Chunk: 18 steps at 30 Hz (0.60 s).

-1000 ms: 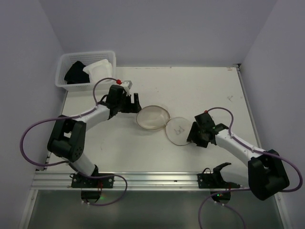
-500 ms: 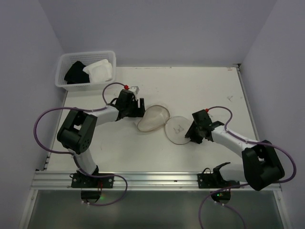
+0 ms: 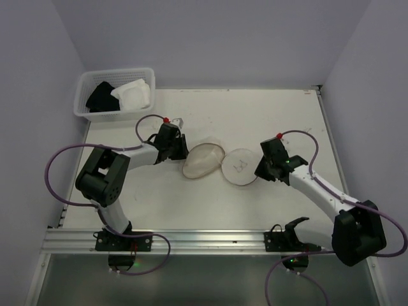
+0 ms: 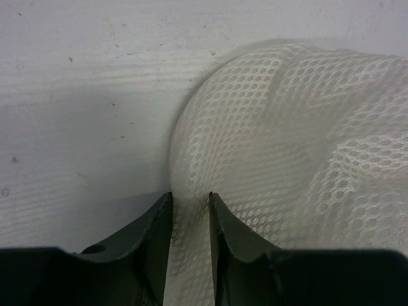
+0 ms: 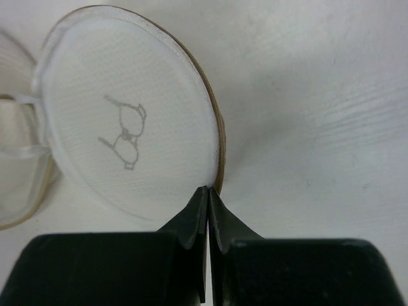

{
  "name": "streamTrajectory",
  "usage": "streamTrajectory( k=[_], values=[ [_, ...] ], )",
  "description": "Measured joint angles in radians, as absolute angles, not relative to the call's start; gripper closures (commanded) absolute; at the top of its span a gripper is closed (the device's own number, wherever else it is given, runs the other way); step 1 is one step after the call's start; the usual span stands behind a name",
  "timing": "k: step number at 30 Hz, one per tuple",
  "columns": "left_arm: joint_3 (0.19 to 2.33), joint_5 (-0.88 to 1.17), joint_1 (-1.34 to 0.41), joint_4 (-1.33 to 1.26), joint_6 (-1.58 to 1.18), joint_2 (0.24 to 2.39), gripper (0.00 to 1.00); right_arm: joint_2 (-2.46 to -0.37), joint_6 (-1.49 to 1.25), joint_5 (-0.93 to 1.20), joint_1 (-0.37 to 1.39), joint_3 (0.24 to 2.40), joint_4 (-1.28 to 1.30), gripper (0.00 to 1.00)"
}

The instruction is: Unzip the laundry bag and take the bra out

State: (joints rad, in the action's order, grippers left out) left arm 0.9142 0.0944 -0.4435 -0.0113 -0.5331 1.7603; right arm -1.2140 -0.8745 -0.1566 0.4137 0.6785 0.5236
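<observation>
The laundry bag lies open mid-table in two round halves. Its flat lid point(image 3: 239, 167) point(image 5: 121, 115) has a beige rim and a small bra pictogram. Its domed white mesh half point(image 3: 204, 159) point(image 4: 287, 140) lies just left of the lid, tipped on its side. My left gripper point(image 3: 181, 150) point(image 4: 190, 199) is at the dome's left edge, with a fold of the mesh between its closing fingers. My right gripper point(image 3: 259, 171) point(image 5: 208, 189) is shut, its tips on the lid's lower right rim. The bra is hidden; only a paler shape shows through the mesh.
A white plastic mesh basket point(image 3: 83, 109) stands at the back left corner, holding a black cloth point(image 3: 101, 95) and a white item point(image 3: 134, 94). Purple cables loop beside both arms. The table's walls close in on the left, back and right.
My left gripper moved down to the domed half and narrowed onto its mesh; that half tipped over. My right gripper shut on the lid's rim and shifted slightly away from me, taking the lid with it.
</observation>
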Motion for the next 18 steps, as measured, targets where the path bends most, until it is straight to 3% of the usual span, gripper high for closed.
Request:
streamTrajectory(
  k=[7,18],
  values=[
    [0.911,0.134,-0.505,-0.011,-0.609,1.76,0.93,-1.148,-0.701,-0.197,0.413,0.878,0.603,1.0],
    [0.994,0.157,-0.627,-0.024,-0.758,1.8,1.0,-1.15,-0.474,-0.051,0.426,1.066,0.642,1.0]
  ],
)
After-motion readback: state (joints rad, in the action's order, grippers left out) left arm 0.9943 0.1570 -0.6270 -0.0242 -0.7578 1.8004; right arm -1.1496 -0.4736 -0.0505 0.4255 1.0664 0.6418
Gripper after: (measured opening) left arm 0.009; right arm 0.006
